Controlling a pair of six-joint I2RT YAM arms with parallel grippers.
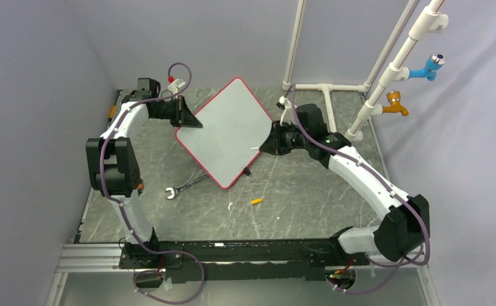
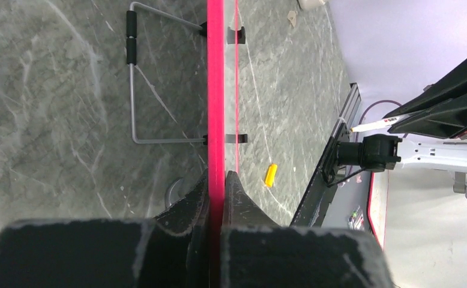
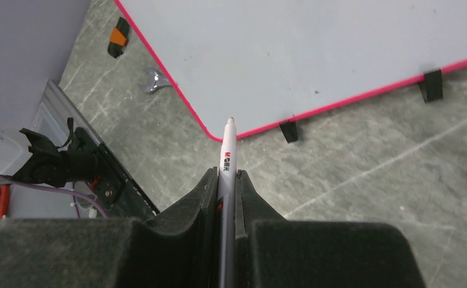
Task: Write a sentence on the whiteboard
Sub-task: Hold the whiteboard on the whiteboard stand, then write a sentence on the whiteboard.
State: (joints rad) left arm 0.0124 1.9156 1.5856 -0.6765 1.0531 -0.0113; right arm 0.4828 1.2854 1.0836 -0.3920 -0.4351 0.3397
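The whiteboard [image 1: 226, 127], white with a thin red frame, is held up turned like a diamond above the table's far middle. No orange handwriting shows on its face in any view. My left gripper [image 1: 191, 121] is shut on the board's left edge; in the left wrist view the red frame [image 2: 215, 90] runs straight out between the jaws of the gripper [image 2: 216, 177]. My right gripper [image 1: 266, 145] is shut on a white marker [image 3: 227, 144]. Its tip points at the board [image 3: 315, 54] and hovers just off the board's red edge.
A metal wrench [image 1: 185, 187] lies by the board's near corner. A small orange cap [image 1: 256, 201] lies on the table in front, and also shows in the left wrist view [image 2: 270, 175]. A white pipe frame [image 1: 335, 87] with blue and orange taps stands at the back right. The board's wire stand [image 2: 134, 90] shows beneath it.
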